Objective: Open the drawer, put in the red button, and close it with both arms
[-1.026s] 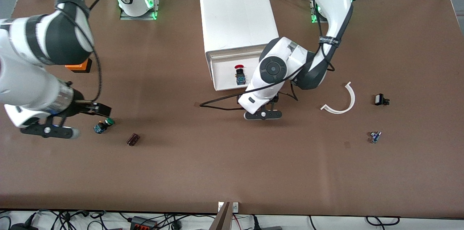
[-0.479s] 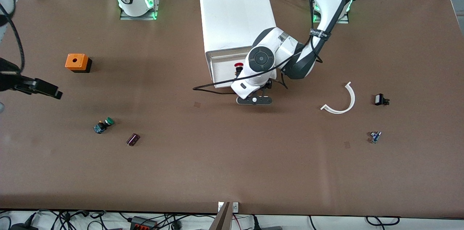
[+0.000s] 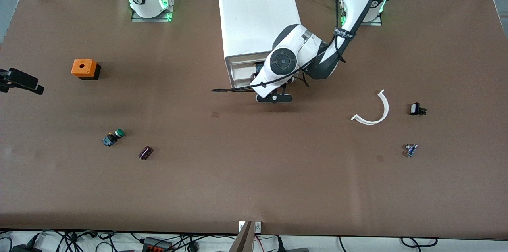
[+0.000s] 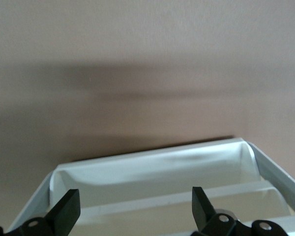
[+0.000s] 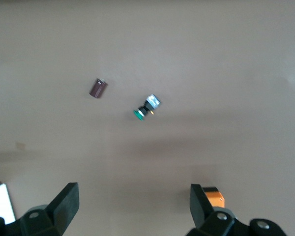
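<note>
The white cabinet (image 3: 258,10) stands between the arms' bases. Its drawer (image 3: 239,73) sticks out only a little toward the front camera. A dark and blue bit of the red button (image 3: 256,68) shows in the drawer beside the left wrist; its red cap is hidden. My left gripper (image 3: 274,98) is at the drawer's front, open and empty. The left wrist view shows its fingers apart (image 4: 135,211) over the drawer's white rim (image 4: 152,167). My right gripper (image 5: 132,206) is open and empty, high over the table near the orange cube. Only a black part of that hand (image 3: 22,80) shows in the front view.
An orange cube with a hole (image 3: 84,68), a green-capped switch (image 3: 113,137) and a brown cylinder (image 3: 145,152) lie toward the right arm's end. A white curved strip (image 3: 373,111), a small black part (image 3: 416,109) and a small blue part (image 3: 410,149) lie toward the left arm's end.
The left arm has pushed the drawer in toward the cabinet, and the button has gone with it. The right arm has lifted away from the green switch, almost out of the front view.
</note>
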